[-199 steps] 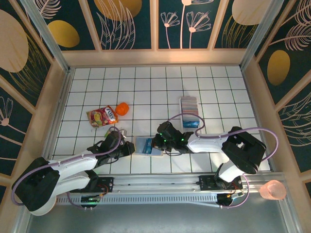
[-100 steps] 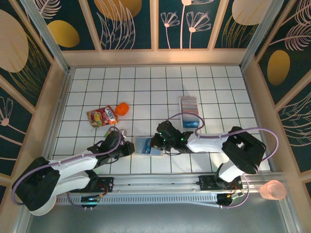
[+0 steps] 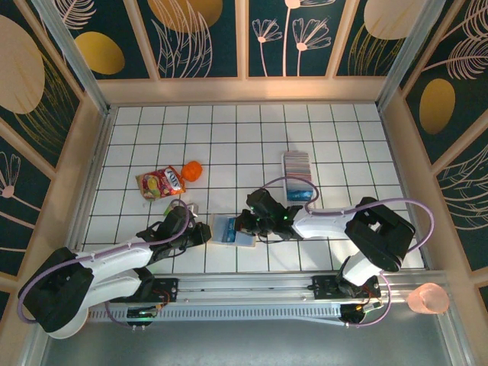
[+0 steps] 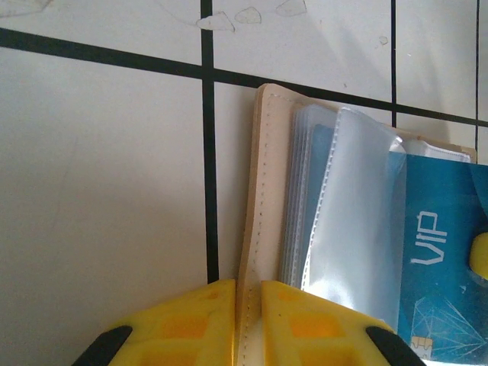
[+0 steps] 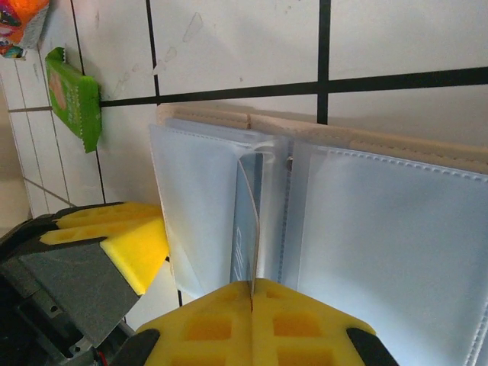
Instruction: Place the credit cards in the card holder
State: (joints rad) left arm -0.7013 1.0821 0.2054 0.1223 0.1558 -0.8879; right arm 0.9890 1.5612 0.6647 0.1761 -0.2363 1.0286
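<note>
White tiles with black seams make up the table (image 3: 358, 130), boxed in by dark panels painted with pale leaves; both arms meet at its near middle. We see the left claw (image 4: 248, 293) pinched narrow on the holder (image 4: 263, 191), its yellow fingers (image 4: 191, 320) clamping the beige stitched edge of the cover; the holder lies open on the tiles, its clear sleeves (image 4: 354, 206) lifting off the fold. We see the right claw (image 5: 252, 293) closed tight on a blue card (image 4: 438, 252), gripping it by one edge so that it stands between two sleeves near the holder's fold; from the left wrist the card's face reads "VIP" in white letters, with a pale faceted pattern below. The two claws face each other across the holder, the left one at its left edge, the right one at its right side. Farther out, the cards (image 3: 296, 163) lie in an overlapping row beyond the right claw, well apart from the holder; a green packet (image 5: 72, 95) sits just beyond the left claw; a red and yellow pouch (image 3: 161, 183) beside a round orange object lies toward the far left, its print too small for us to read; a pink cup (image 3: 427, 299) stands off the tiles at the near right corner.
</note>
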